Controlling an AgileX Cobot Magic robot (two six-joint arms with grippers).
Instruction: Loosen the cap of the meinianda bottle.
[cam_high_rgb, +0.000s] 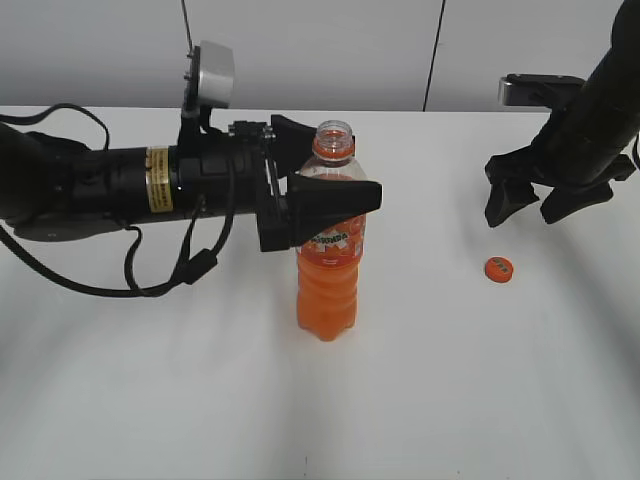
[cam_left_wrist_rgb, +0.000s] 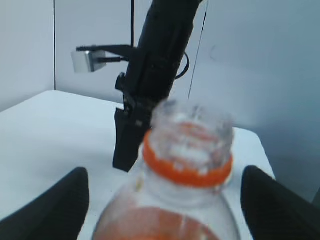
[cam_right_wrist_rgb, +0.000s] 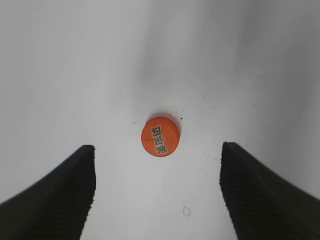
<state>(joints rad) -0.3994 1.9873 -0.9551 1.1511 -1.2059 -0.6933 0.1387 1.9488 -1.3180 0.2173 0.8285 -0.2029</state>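
Cap (cam_right_wrist_rgb: 160, 136) off, on table (cam_high_rgb: 420, 400), both end effectors spread, empty.

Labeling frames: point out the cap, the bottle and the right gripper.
cap (cam_right_wrist_rgb: 160, 136), right wrist view, printed top.
meinianda bottle (cam_high_rgb: 327, 290), exterior view, orange lower body.
right gripper (cam_high_rgb: 532, 208), exterior view, gap between its fingers.

1. Tall clear plastic meinianda bottle (cam_high_rgb: 328, 262): orange drink inside, orange label with a green-and-white logo, orange neck ring (cam_left_wrist_rgb: 186, 170) below a colourless, uncapped mouth.
2. Small round orange plastic cap (cam_right_wrist_rgb: 160, 136): top printed with green characters outlined in white.
3. Plain white table (cam_high_rgb: 420, 400): a few tiny dark specks near the cap.
4. Matte black left gripper (cam_high_rgb: 330, 172) and right gripper (cam_high_rgb: 541, 203); left arm carries a yellow band.
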